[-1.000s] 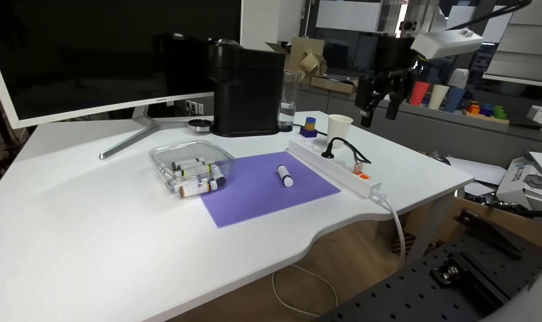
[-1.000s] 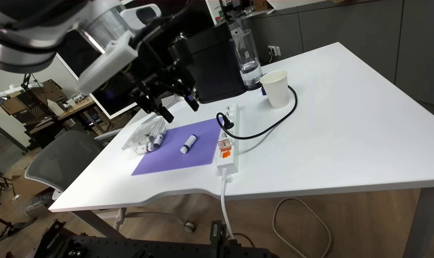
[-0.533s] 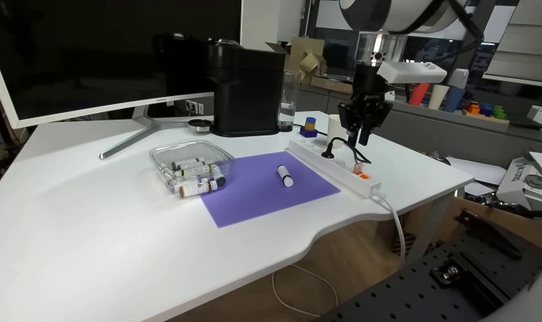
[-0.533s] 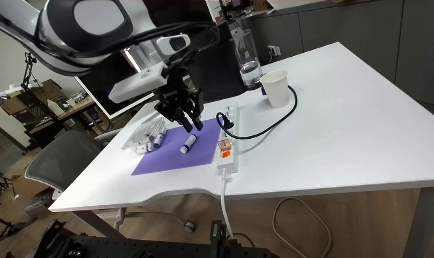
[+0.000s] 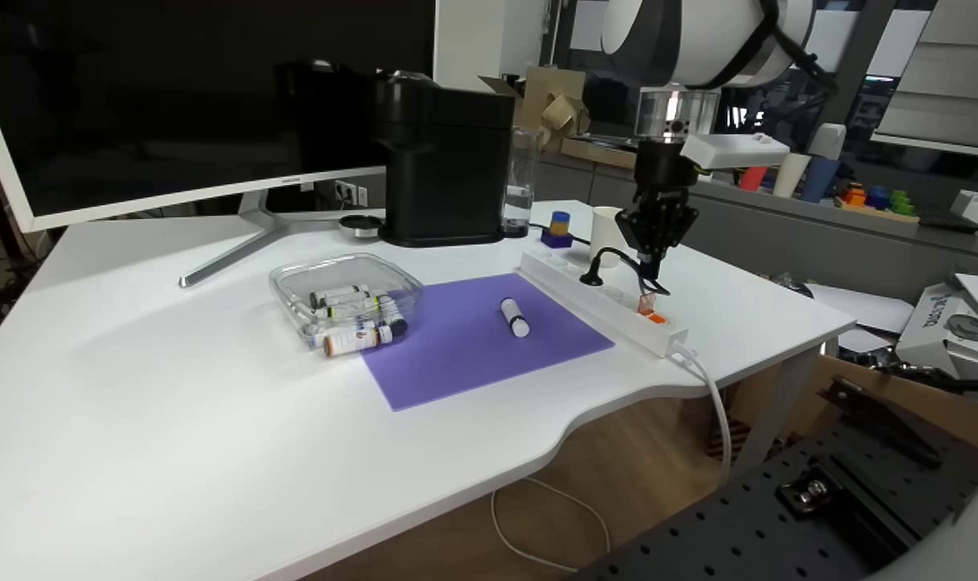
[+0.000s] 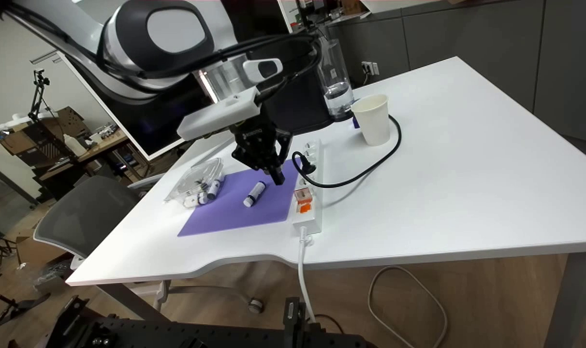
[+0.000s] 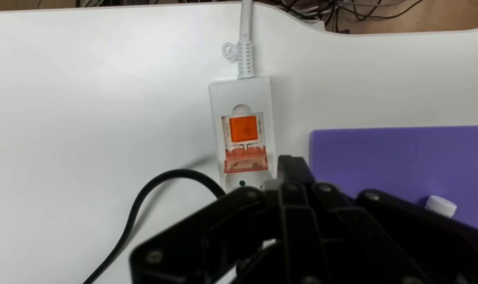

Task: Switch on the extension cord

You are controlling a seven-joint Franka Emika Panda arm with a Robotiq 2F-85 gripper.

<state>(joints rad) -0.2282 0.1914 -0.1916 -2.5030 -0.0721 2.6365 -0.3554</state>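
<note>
The extension cord (image 5: 590, 300) is a long white strip lying on the white table beside the purple mat, seen in both exterior views. In the wrist view, its near end (image 7: 241, 92) carries an orange-red switch (image 7: 243, 129), with a clear red cover (image 7: 246, 161) flipped up behind it. My gripper (image 7: 291, 158) is shut, its fingertips together and nothing visible between them. It hangs above the table, and in the wrist view its tips appear beside the strip's edge, near the cover. An exterior view shows the gripper (image 6: 276, 180) apart from the switch. The far sockets are hidden in the wrist view.
A black plug (image 6: 307, 166) with a looping cable (image 6: 365, 175) sits in the strip. A paper cup (image 6: 372, 121) stands close by. The purple mat (image 5: 465, 355) bears a small white cylinder (image 5: 514, 316). A clear box (image 5: 344, 282) of tubes and a black machine (image 5: 449, 161) are farther off.
My gripper has come down toward the table and closer to the strip. Its fingers, apart a second ago, have shut. The strip, mat and cup have not moved.
</note>
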